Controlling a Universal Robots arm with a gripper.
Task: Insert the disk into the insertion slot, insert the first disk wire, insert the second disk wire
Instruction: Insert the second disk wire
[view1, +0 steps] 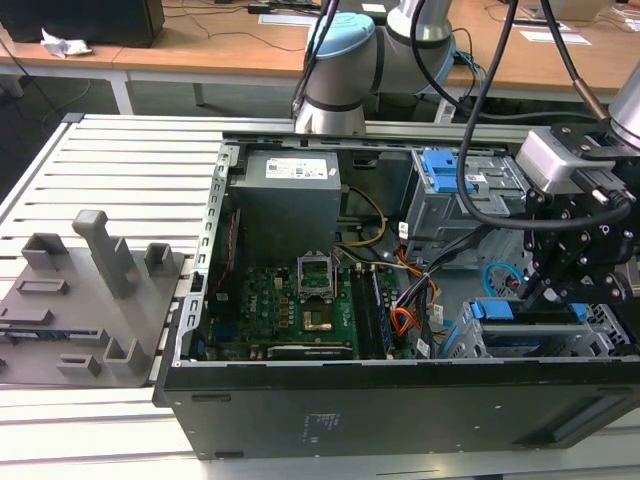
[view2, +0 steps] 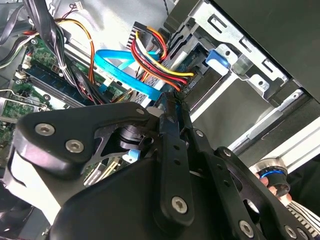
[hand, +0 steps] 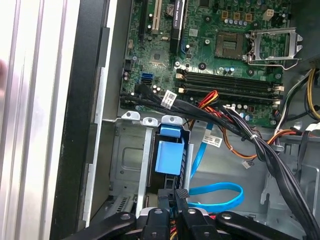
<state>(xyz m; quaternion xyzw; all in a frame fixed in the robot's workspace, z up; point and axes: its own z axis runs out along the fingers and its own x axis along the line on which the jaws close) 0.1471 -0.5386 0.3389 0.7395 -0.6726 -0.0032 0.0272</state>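
The disk (view1: 520, 335), edged by its bright blue carrier (hand: 168, 156), lies inside the insertion slot (view1: 612, 330), the low grey cage at the case's front on the exterior view's right. My gripper (view2: 170, 102) hangs over the disk's rear end, its fingers pressed together on the plug end of the second disk wire. The first disk wire (view2: 157, 62), a red, orange and yellow bundle, ends against the disk beside the fingers. The second disk wire (view2: 125, 70), a flat light-blue cable, loops beside the gripper (hand: 181, 194) over the case floor.
A taller grey cage with a blue latch (view1: 440, 170) stands behind the slot. The motherboard (view1: 300, 300) and thick black cable bundles (hand: 270, 150) fill the case's middle. A grey fixture plate (view1: 90, 300) rests on the slatted table at the exterior view's left.
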